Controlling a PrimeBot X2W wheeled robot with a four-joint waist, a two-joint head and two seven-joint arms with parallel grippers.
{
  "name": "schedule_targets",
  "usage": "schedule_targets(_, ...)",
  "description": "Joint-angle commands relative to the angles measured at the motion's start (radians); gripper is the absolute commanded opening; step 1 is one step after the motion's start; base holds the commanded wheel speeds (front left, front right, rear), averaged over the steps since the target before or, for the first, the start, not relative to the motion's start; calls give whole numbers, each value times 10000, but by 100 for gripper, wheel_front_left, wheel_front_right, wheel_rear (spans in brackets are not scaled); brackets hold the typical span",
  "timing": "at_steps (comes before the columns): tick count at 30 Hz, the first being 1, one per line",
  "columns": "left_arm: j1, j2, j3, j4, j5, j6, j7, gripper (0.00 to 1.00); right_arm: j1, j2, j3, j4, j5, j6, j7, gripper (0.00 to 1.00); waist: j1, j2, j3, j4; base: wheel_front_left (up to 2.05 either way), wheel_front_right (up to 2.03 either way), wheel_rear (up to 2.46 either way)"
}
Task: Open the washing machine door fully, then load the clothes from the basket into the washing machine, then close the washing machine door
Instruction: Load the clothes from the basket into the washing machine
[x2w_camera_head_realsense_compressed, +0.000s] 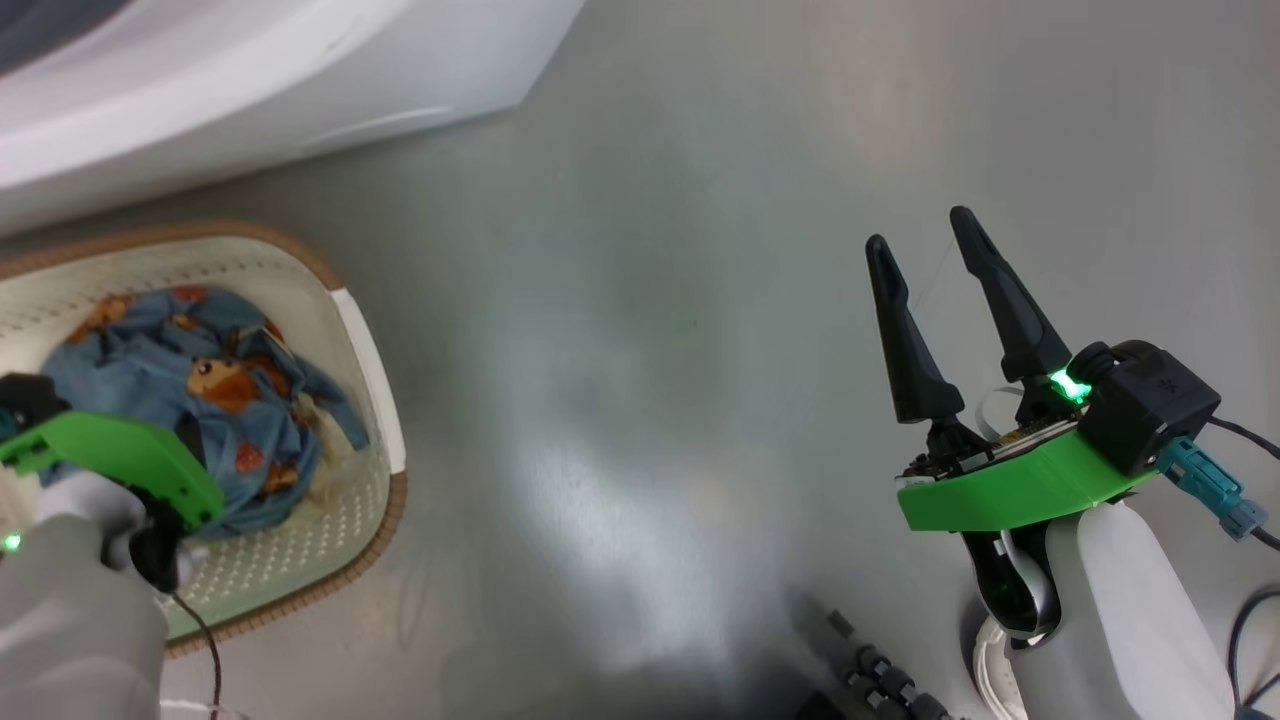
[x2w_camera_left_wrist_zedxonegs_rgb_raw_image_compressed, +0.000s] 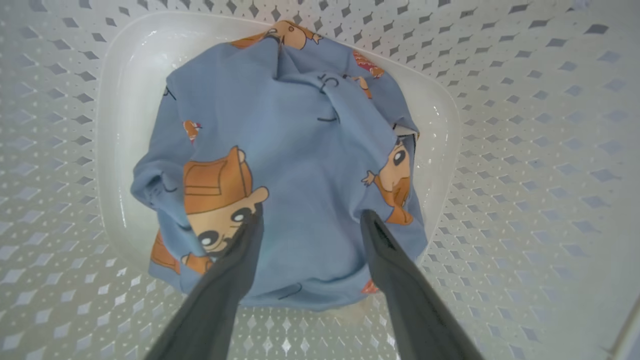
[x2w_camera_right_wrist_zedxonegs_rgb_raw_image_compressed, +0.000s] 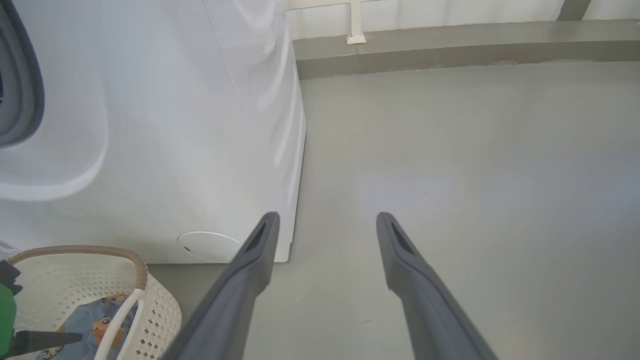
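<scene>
Inside basket (x2w_camera_left_wrist_zedxonegs_rgb_raw_image_compressed: 525, 150): blue clothes (x2w_camera_left_wrist_zedxonegs_rgb_raw_image_compressed: 295, 165)

Dark two-fingered right hand (x2w_camera_head_realsense_compressed: 920, 226) (green bracket (x2w_camera_head_realsense_compressed: 1010, 495))

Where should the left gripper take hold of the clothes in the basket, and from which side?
Probably the raised crown of the clothes, straight down from above. They mound up in the basket, whose walls block sideways approach; the open left gripper hangs over that hump.

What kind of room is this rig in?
Likely a laundry area or test bay: a white washing machine on a grey floor, with a perforated basket of blue printed clothes beside it.
</scene>
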Motion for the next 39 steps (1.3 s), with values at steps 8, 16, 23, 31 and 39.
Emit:
schedule_targets(8, -327, 613, 97, 15, -175, 19, -177, 100, -74, 20, 211, -337, 57, 16, -48, 100, -1, 0, 808, 6, 0, 0, 0)
schedule_targets(16, -825, 681, 38, 45, -215, 38, -266, 100, -152, 20, 149, -446, 72, 16, -48, 100, -1, 0, 1276, -85, 0, 0, 0)
schedule_targets(23, -1174, 755, -129, 68, -134, 65, -324, 100, -175, 20, 150, -534, 66, 16, -48, 100, -1, 0, 1678, -234, 0, 0, 0)
schedule_targets(31, -1439, 748, -232, 89, -112, 271, -316, 100, -162, 20, 18, -674, -50, 16, -48, 100, -1, 0, 2080, -296, 0, 0, 0)
schedule_targets(39, -1735, 704, -334, 101, -108, 328, -587, 100, -178, 20, -154, -812, -184, 16, -48, 100, -1, 0, 2391, -301, 0, 0, 0)
